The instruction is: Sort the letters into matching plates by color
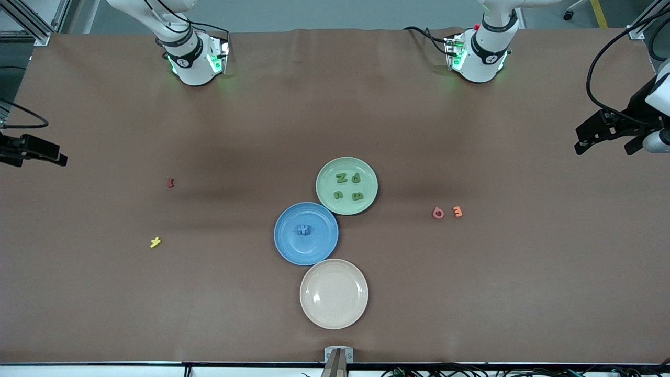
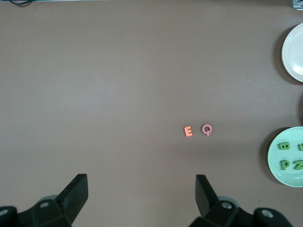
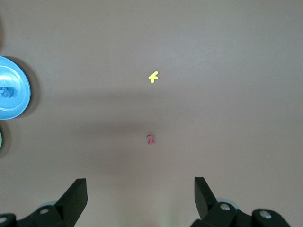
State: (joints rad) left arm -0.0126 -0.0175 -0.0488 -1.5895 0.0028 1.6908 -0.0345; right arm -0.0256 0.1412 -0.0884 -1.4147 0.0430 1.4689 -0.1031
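- The green plate sat mid-tabletop with four green letters lying in it.
- The blue plate touched the green plate's rim, nearer the front camera, and held a small heap of blue letters near its middle; how many could not be told.
- A cream plate lay nearer still, just beside the blue plate.
- An orange E and a pink Q lay side by side toward the left arm's end.
- A red piece and a yellow piece lay well apart toward the right arm's end.
- The left gripper waited above bare tabletop near the E and Q, fingers apart, holding nothing.
- The right gripper hung above the tabletop near the red piece, fingers apart and empty.
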